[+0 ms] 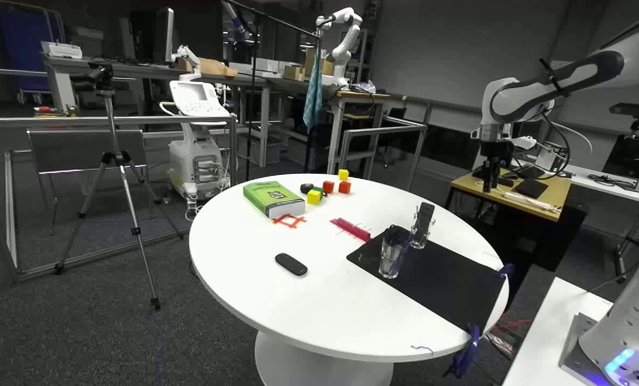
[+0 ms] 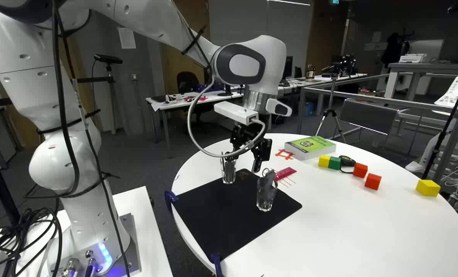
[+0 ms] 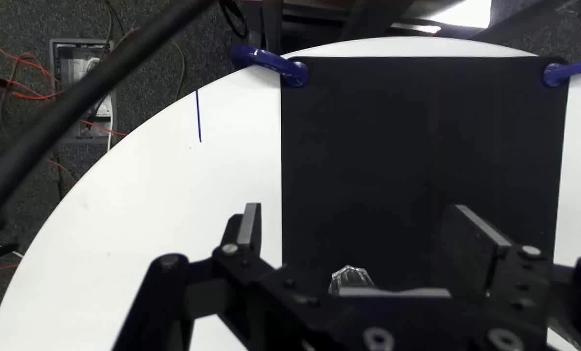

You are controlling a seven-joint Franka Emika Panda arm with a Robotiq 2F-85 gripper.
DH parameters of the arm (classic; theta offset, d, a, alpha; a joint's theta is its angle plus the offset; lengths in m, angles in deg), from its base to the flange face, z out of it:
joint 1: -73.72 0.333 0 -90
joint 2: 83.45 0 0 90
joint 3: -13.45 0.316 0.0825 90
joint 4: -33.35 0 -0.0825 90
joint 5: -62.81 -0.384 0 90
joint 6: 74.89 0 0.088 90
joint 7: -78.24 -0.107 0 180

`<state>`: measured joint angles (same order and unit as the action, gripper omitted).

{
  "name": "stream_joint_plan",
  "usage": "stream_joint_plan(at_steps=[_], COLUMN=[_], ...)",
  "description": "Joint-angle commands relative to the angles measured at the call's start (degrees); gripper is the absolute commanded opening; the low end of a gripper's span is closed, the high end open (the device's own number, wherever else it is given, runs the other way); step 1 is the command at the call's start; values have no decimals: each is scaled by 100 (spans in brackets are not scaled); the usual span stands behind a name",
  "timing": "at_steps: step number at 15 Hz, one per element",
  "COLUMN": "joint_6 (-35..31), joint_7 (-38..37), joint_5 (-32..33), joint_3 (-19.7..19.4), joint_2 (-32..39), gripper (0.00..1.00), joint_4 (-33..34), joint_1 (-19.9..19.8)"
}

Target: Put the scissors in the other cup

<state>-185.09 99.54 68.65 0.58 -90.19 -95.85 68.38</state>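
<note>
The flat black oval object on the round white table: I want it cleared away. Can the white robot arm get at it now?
Probably yes: the oval object lies uncovered, nothing crowding it, and the black gripper is open, though reach is uncertain.

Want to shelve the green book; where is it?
In an exterior view, the green book lies far back on the white table, behind and left of the green cube.

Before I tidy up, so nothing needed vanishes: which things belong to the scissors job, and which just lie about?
Job: gripper, two clear cups, scissors (probably among the dark things standing in them; unclear which).
Lying about: green book, coloured blocks, pink strip, black oval thing.
</note>
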Motion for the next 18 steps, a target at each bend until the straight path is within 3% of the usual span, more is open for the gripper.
stream_joint_plan(at_steps=[1, 9, 18], joint_6=[5, -70, -969], joint_7=[10, -217, -2140], joint_5=[-13, -89, -873], joint_3=[104, 151, 247], joint_2=[5, 106, 431], gripper=[100, 100, 100], joint_4=[7, 19, 117], joint_1=[-106, -107, -106])
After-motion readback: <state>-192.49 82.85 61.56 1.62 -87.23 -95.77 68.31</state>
